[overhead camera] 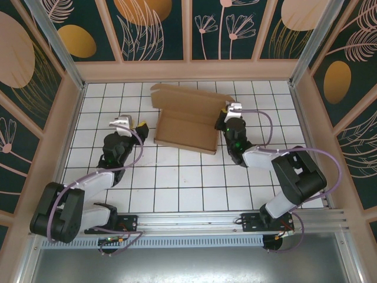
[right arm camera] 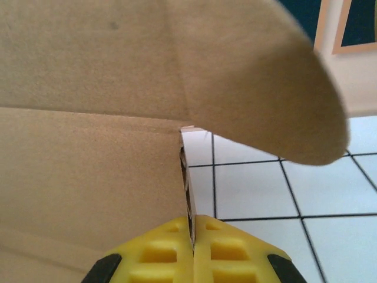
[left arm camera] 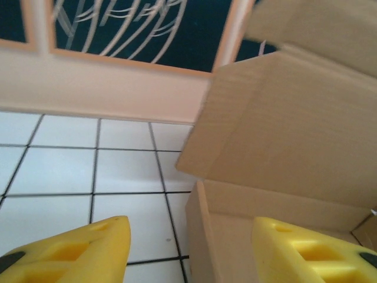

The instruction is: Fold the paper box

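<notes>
While both arms reach out from the near edge of the gridded white table (overhead camera: 177, 183), the action sits mid-table. On one side the left gripper (overhead camera: 140, 127) hangs just beside the near-left corner of the paper box (overhead camera: 187, 127). Its yellow fingers (left arm camera: 76, 250) stand well apart, jaws wide. From the left wrist camera the box's left wall rises between them, one finger out over bare tiles, the other in front of the tray. Whether that one touches cardboard, I can't tell. Across the way, the right gripper (right arm camera: 192, 250) is clamped tight on the box's right side wall: a thin cardboard edge runs straight down into the seam between its two pressed-together fingers. The box itself lies toward the back half of the table, between the two grippers, a shallow brown tray with its lid (overhead camera: 188, 97) tipped up and back. A rounded flap (right arm camera: 277, 100) curls over the right gripper. Beyond the lid, a peach ledge (overhead camera: 188, 69) and dark leaf-patterned panels (overhead camera: 153, 29) close off the back.
</notes>
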{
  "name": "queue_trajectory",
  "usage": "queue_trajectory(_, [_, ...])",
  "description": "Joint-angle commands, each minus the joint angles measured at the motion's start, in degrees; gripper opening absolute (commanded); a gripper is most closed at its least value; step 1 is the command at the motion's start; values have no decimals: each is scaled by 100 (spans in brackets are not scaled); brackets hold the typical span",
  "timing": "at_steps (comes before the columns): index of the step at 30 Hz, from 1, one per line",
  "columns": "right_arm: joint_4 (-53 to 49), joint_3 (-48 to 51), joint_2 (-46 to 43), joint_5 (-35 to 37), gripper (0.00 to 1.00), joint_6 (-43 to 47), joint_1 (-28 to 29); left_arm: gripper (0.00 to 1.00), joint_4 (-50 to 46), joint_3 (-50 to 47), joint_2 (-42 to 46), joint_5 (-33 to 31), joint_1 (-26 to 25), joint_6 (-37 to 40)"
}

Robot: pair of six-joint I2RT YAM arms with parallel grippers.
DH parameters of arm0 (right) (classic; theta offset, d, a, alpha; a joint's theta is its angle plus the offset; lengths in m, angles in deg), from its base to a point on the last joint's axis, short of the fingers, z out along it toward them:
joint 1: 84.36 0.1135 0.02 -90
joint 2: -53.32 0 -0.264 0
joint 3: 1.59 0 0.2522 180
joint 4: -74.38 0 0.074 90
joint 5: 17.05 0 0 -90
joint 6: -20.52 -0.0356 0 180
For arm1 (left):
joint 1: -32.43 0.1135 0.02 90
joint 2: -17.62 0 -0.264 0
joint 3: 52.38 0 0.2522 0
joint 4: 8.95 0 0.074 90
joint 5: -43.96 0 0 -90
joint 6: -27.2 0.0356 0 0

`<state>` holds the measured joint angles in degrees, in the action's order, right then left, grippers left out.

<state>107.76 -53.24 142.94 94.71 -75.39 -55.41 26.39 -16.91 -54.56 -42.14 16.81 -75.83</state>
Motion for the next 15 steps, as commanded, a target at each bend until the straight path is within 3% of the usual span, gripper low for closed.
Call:
queue_trajectory(1, [-220,-211,-74,-841,0,486,-352,58,-470,574,-444,1056,129,741])
queue_trajectory(3, [-210,-284,-6,-1319,0,784,-471,58,-577,920,-859,1625,175,941])
queue_trajectory(7, [-406,-586,267,-2559,0,1283,-776,59,-427,1513,-1576,1874,233,1207])
queue_trajectory(11, [-936,-963,460,-3616,0,1570,-978,60,-938,2341,-2142,2002,301,1483])
queue_trajectory(13, [-1065,-1068,519,-3667,0,1607,-978,61,-911,2451,-2188,1892,355,1390])
queue_trajectory(15, [-1124,-1157,565,-3643,0,1495,-996,62,-750,2437,-2206,1202,391,1180])
